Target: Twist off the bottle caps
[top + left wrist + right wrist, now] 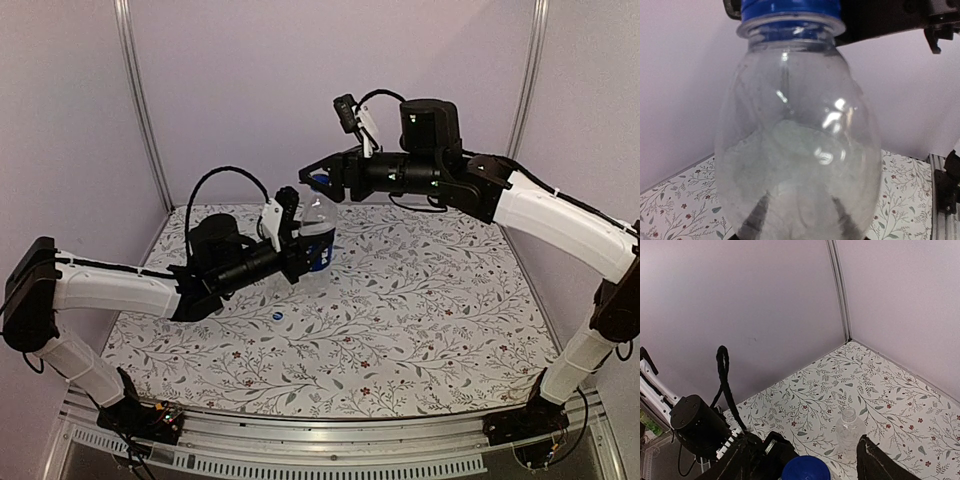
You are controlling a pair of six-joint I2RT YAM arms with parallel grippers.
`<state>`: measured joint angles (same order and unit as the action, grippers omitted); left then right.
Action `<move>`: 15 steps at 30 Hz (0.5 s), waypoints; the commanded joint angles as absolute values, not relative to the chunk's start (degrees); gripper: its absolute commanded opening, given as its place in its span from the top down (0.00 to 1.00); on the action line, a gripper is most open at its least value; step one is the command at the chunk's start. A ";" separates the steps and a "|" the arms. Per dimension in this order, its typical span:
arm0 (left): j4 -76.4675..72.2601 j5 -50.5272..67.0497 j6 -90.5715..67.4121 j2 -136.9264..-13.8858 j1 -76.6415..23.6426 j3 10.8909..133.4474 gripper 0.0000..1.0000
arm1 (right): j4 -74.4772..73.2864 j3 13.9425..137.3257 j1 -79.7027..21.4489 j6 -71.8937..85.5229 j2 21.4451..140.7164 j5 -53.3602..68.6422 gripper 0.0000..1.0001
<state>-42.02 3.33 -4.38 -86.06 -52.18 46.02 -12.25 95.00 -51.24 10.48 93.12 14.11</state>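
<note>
Left fingers [300,262] clenched on the lower body of the labelled bottle [795,150], grip near the dark blue label; seen from the left wrist, two dark finger shapes show through the clear wall at its base. Bottle held clear of the tabletop [420,320], over its rear middle, long axis roughly vertical, neck up. Blue cap [805,470] sits on the neck, blue collar ring just under it. Right fingers [875,460] come in level from the right at cap height and straddle the cap: spread wider than it, a gap showing on at least one side in the right wrist view, so released, not pinching. Bottle wall is see-through, bulbous below the neck, with glare spots; cannot tell from these views whether any liquid is inside. Plain bottle [849,432] stands upright on the tabletop toward the far left corner, well apart from both arms, neck open, mouth up; contents not readable at this size. Loose cap [278,316] lies on the floral tabletop nearer the front, just under the left forearm in the overhead view, apart from both bottles.
</note>
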 commanded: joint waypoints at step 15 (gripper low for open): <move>-41.35 0.44 -3.07 -84.73 -53.00 47.05 0.73 | -14.24 96.22 -52.14 9.84 94.83 11.95 0.60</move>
<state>-41.41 1.43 -3.99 -86.06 -52.38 46.04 -14.02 95.20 -51.75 9.85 94.15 11.90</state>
